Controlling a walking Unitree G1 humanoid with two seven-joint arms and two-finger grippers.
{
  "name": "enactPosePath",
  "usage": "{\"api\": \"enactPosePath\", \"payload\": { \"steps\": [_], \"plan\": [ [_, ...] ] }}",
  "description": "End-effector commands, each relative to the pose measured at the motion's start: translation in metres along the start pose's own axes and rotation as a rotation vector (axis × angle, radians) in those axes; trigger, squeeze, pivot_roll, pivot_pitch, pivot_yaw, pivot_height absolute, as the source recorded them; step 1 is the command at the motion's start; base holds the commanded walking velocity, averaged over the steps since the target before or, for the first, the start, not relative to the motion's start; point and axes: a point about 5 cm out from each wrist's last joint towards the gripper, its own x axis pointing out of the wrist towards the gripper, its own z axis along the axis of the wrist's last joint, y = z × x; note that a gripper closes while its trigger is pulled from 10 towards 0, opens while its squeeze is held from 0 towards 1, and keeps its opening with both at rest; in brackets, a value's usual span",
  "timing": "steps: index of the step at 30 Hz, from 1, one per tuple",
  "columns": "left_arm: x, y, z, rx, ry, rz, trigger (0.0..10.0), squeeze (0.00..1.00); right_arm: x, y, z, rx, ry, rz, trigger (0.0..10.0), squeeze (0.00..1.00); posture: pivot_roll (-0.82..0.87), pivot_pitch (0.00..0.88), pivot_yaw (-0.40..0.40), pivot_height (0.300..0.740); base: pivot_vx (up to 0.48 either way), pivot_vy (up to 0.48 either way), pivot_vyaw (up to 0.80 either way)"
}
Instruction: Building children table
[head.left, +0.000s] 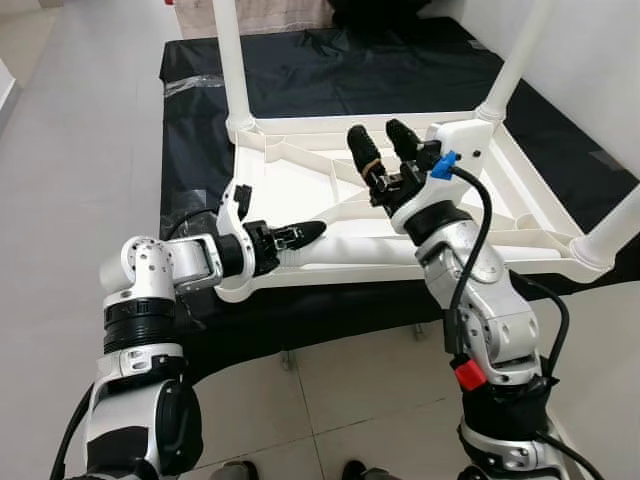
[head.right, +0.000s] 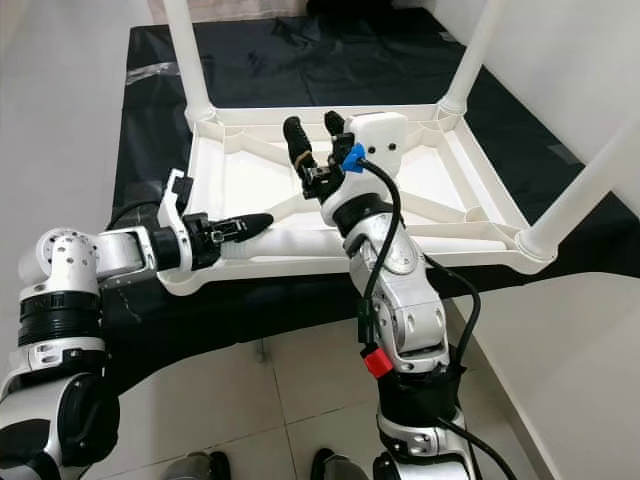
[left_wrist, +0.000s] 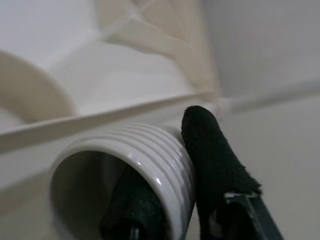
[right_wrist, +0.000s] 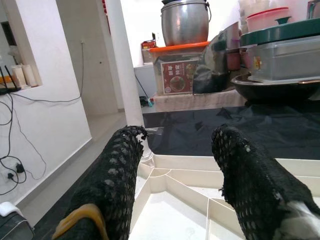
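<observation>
A white plastic children's table (head.left: 300, 175) lies upside down on a black sheet (head.left: 330, 70). Legs stand up from its far left corner (head.left: 231, 60), far right corner (head.left: 520, 60) and near right corner (head.left: 612, 232). At the near left corner my left gripper (head.left: 305, 233) is shut on a white threaded leg end (left_wrist: 150, 160), with one finger inside the tube and the other finger (left_wrist: 210, 160) outside. My right gripper (head.left: 378, 132) is open and empty, held above the middle of the underside with its fingers (right_wrist: 115, 170) pointing forward.
The black sheet covers a low platform, with pale floor tiles (head.left: 340, 390) in front of it. A white wall (head.left: 600, 60) runs along the right. In the right wrist view, pots and containers (right_wrist: 190, 25) sit on a far surface.
</observation>
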Motion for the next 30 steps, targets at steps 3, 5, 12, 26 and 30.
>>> {"api": "enactPosePath", "payload": {
  "steps": [3, 5, 12, 26, 30],
  "plan": [
    [-0.004, -0.001, 0.001, 0.005, -0.007, 0.003, 0.0, 0.0, 0.001, 0.002, 0.006, 0.004, -0.023, 0.01, 10.0, 0.0, 0.05, 0.203, -0.012, 0.74, 0.0, 0.0, 0.0],
    [-0.007, -0.001, 0.002, 0.008, -0.017, 0.009, 0.0, 0.0, 0.002, 0.002, 0.006, 0.006, -0.026, 0.014, 10.0, 0.0, 0.05, 0.202, -0.013, 0.74, 0.0, 0.0, 0.0],
    [-0.024, -0.01, 0.012, 0.027, -0.08, -0.019, 0.0, 0.0, 0.006, 0.004, 0.012, 0.009, -0.048, 0.022, 10.0, 0.0, 0.05, 0.185, -0.016, 0.74, 0.0, 0.0, 0.0],
    [-0.04, -0.046, 0.021, 0.097, -0.198, -0.134, 0.0, 0.0, 0.017, 0.001, 0.02, 0.028, -0.101, 0.032, 10.0, 0.0, 0.06, 0.132, -0.03, 0.74, 0.0, 0.0, 0.0],
    [-0.048, -0.05, 0.015, 0.149, -0.231, -0.103, 0.0, 0.0, 0.025, -0.008, 0.034, 0.163, -0.138, 0.005, 10.0, 0.64, 0.06, 0.113, -0.034, 0.74, 0.0, 0.0, 0.0]
  ]
}}
